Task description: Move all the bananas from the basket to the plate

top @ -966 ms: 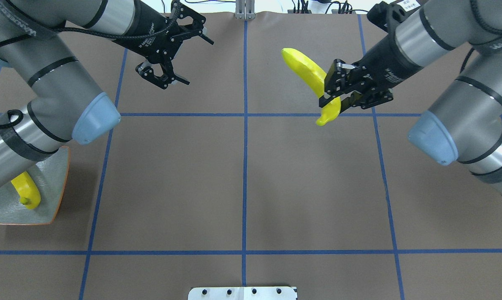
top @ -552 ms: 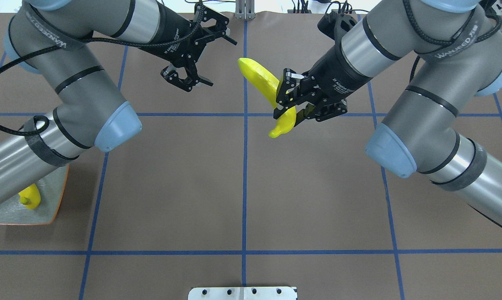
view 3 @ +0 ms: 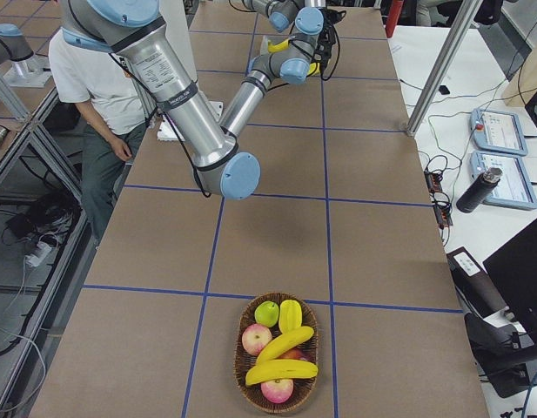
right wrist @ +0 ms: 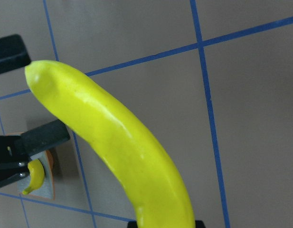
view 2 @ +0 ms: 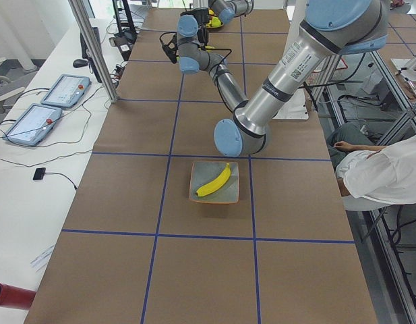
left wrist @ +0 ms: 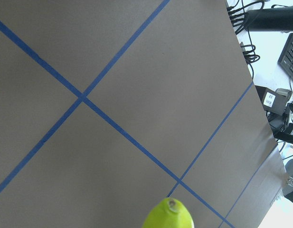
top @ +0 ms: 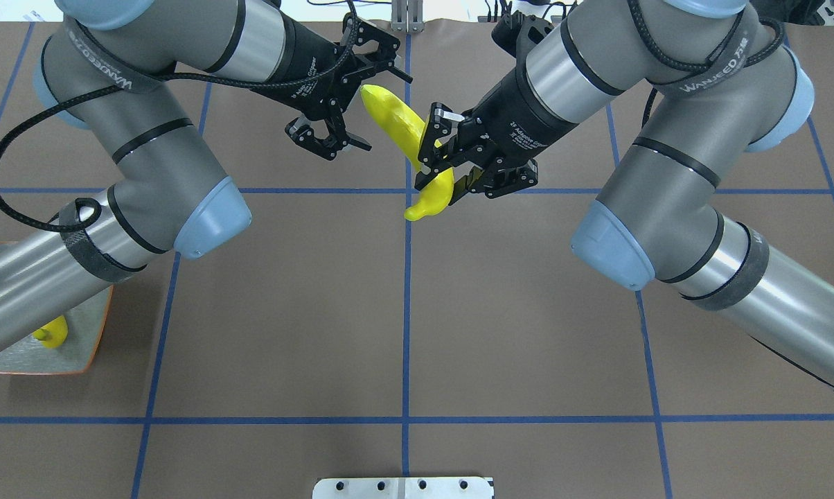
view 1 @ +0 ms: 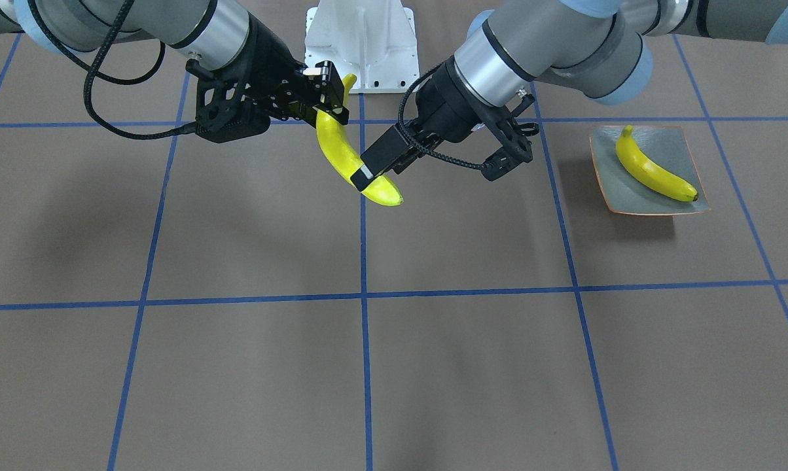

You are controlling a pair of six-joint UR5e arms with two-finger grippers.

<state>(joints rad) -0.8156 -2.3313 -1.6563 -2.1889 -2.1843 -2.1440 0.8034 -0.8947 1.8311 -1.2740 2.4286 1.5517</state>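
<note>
One banana (top: 395, 119) hung midway between end edges of bench (top: 528, 312), pinched by R hand (top: 436, 166); L hand (top: 386, 112) spread round its tip. Risk was R letting go before L closed: drop.

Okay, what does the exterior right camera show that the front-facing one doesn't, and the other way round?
Only exterior right: the basket of fruit at the near end of the table, with bananas left in it, and a person standing beside the table.
Only front-facing: the plate with one banana lying on it.
Both: the two arms meeting over the table, and the held banana in the right pincer, though it is far and small in exterior right.
</note>
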